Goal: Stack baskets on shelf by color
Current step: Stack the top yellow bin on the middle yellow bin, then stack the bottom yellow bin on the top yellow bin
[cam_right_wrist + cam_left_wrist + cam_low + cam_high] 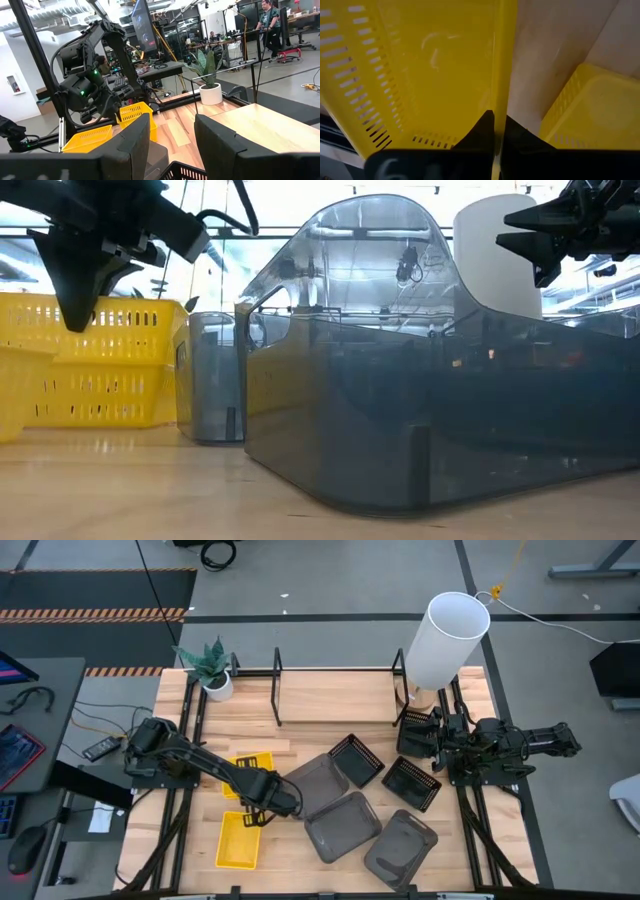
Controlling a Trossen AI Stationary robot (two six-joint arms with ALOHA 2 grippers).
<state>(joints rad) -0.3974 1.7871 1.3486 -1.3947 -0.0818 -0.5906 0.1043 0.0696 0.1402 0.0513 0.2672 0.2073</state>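
I am pinching a yellow basket's [243,814] wall between my left gripper's [262,808] fingers at the table's front left, beside two more yellow baskets [238,840]. Grey baskets [341,826] and black baskets [411,783] are lying mid-table. The shelf [335,670] at the back is standing bare, so stacking is barely starting. My right gripper [428,745] is waiting, fingers spread.

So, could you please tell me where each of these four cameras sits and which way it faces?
High view: overhead, straight down on the table; both arms show.
Low view: tabletop height, level across a grey basket; both arms hang in from above.
Left wrist: past the left gripper, shut on a yellow basket.
Right wrist: across the table past the open right gripper.
Shared: right wrist and high views both show the potted plant.
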